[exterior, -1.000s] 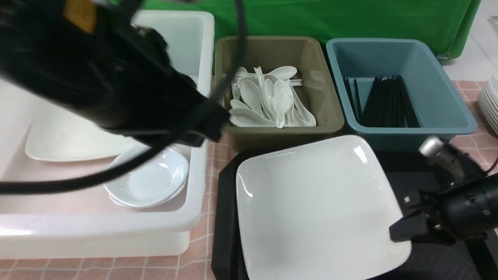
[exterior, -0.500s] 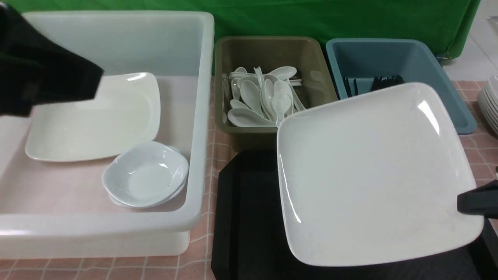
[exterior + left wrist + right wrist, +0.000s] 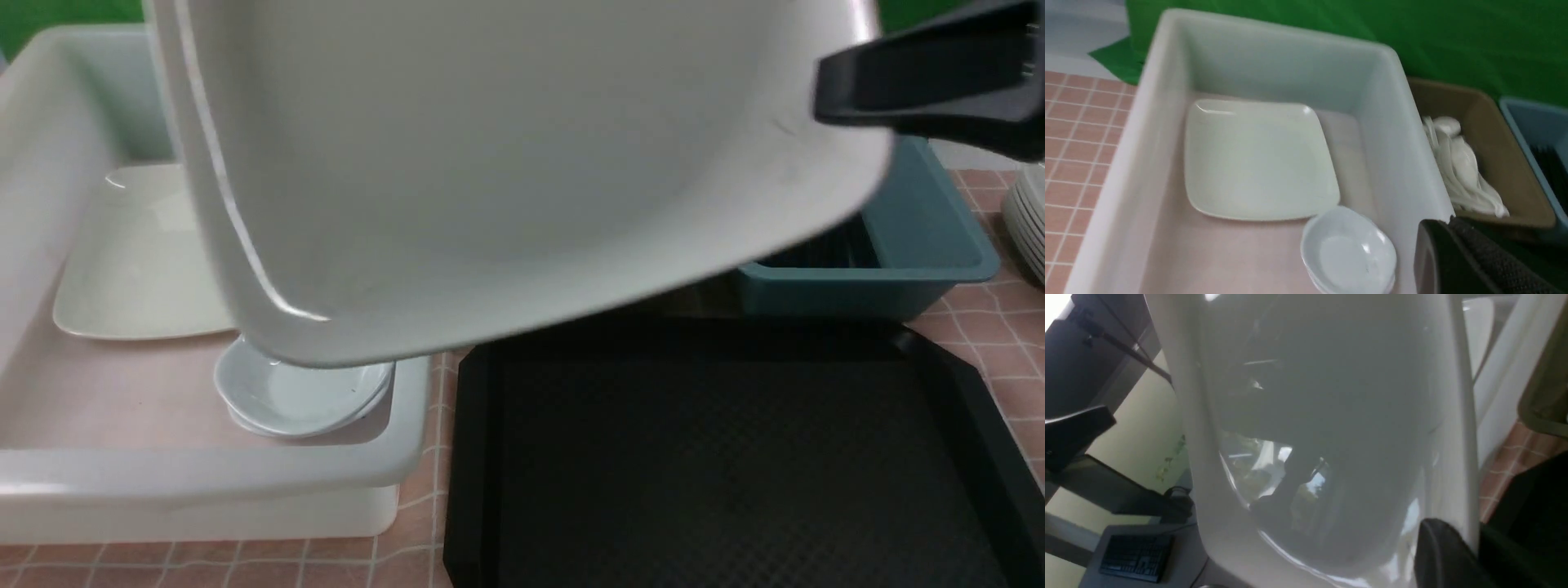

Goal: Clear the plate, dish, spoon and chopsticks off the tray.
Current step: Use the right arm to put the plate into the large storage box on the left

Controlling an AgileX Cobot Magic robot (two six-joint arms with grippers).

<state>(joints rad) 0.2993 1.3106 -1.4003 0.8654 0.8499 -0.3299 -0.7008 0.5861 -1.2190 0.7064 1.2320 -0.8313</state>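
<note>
My right gripper (image 3: pixel 826 96) is shut on one edge of the large white plate (image 3: pixel 506 163). It holds the plate high and tilted, close to the front camera, in front of the bins and the tub's far right corner. The right wrist view shows its fingers pinching the plate's rim (image 3: pixel 1466 465). The black tray (image 3: pixel 735 457) lies bare below. A small white dish (image 3: pixel 1349 255) with a tiny dark speck tops a stack in the white tub (image 3: pixel 204 482), partly hidden in the front view. My left gripper (image 3: pixel 1453 261) is shut and empty beside the tub's wall. No single spoon or chopstick pair shows.
A creamier square plate (image 3: pixel 1257 159) lies in the tub. A brown bin holds a heap of white spoons (image 3: pixel 1457 171). A blue bin (image 3: pixel 939 245) holds a bundle of black chopsticks. A stack of white plates (image 3: pixel 1030 220) stands at the far right edge.
The plate has risen off the tray and swung left and towards the camera, now covering the spoon bin. My left arm has drawn back out of the front view.
</note>
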